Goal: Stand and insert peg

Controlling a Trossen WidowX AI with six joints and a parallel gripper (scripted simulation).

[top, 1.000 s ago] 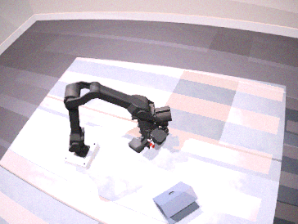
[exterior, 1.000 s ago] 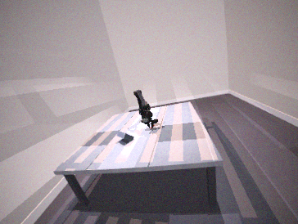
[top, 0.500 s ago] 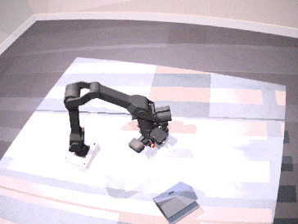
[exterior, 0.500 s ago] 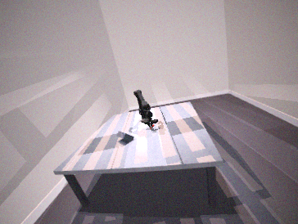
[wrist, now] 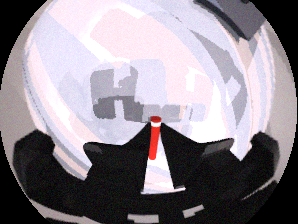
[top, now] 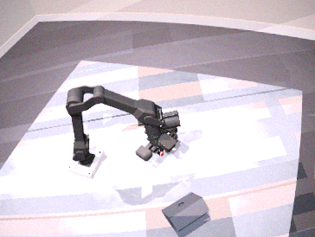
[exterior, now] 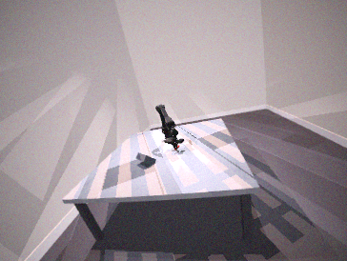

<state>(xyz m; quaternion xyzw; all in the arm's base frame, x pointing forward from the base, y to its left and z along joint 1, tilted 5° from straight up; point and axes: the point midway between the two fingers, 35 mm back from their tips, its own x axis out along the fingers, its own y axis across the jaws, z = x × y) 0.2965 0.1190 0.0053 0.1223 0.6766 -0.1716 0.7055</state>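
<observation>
From my wrist view, I see the red peg (top: 162,153) (exterior: 177,148) (wrist: 154,141) gripped, its white-banded end toward twelve o'clock. From above, the grey sloped panel (top: 183,213) (exterior: 146,161) (wrist: 239,19) sits at its five o'clock, its hole (top: 181,204) unfilled.

No lettering, label, brand, number or sign can be read in the top, exterior or wrist view.
</observation>
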